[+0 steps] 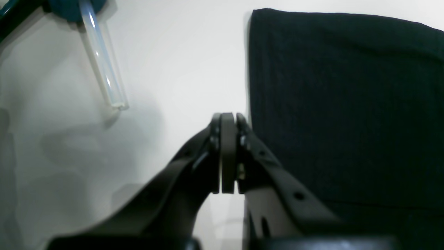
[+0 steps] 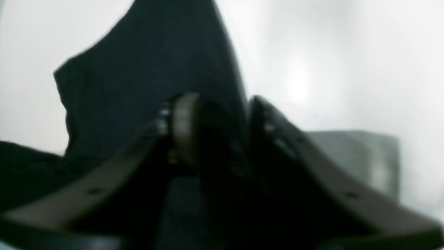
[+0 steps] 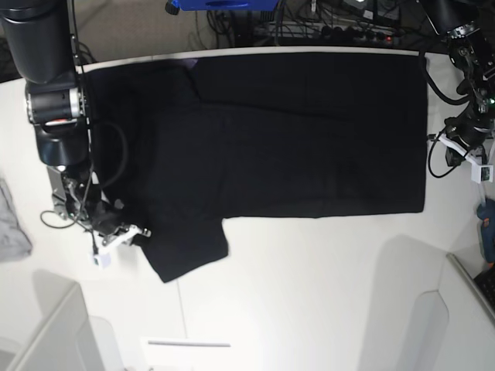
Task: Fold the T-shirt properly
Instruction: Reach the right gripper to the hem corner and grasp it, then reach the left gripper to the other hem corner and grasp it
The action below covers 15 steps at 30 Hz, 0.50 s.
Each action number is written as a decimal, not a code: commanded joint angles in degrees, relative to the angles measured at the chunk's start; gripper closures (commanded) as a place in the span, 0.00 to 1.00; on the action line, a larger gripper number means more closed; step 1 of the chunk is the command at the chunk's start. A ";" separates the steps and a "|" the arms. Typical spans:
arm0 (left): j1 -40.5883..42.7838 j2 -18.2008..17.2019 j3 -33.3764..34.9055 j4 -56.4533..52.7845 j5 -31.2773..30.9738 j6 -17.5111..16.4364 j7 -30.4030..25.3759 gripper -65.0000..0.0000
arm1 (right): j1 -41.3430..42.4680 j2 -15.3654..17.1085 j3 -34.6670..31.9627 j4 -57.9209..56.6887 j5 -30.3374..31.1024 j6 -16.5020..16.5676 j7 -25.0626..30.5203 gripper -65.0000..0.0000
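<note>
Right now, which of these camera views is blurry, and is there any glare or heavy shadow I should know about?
Right wrist view: heavily blurred, the right gripper and T-shirt soft-edged, bright glare on the table. Left wrist view: mildly soft, the left gripper casting grey shadows. Base view: sharpest, but the black shirt shows almost no fold detail.

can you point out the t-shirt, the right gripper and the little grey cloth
T-shirt (image 3: 309,131): base view, on the flat black body panel.
right gripper (image 2: 222,132): right wrist view, midway between the fingertips, where dark fabric sits.
grey cloth (image 3: 11,224): base view, on its crumpled middle at the table's left edge.
</note>
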 commanded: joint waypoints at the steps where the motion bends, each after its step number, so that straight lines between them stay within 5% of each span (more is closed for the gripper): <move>1: -0.50 -1.27 -0.55 0.27 -0.51 0.16 -1.15 1.00 | 1.44 0.59 -0.02 0.40 -0.20 -0.15 -0.23 0.87; 4: -2.70 -1.27 -0.55 -1.40 -0.51 0.16 -1.06 0.97 | 1.44 0.59 -0.02 0.40 -0.20 -0.15 -0.14 1.00; 8: -5.51 -2.41 -0.28 -5.53 -0.51 0.16 -1.06 0.50 | 1.44 0.59 -0.02 0.40 -0.20 -0.15 0.48 1.00; 10: -6.83 -2.59 -0.20 -6.94 -0.51 0.16 -1.06 0.36 | 1.52 0.59 -0.02 0.40 -0.20 -0.50 0.48 1.00; 15: -12.11 -3.21 0.07 -11.16 -0.51 0.24 -1.06 0.30 | 1.52 0.59 -0.02 0.84 -0.20 -2.70 0.56 1.00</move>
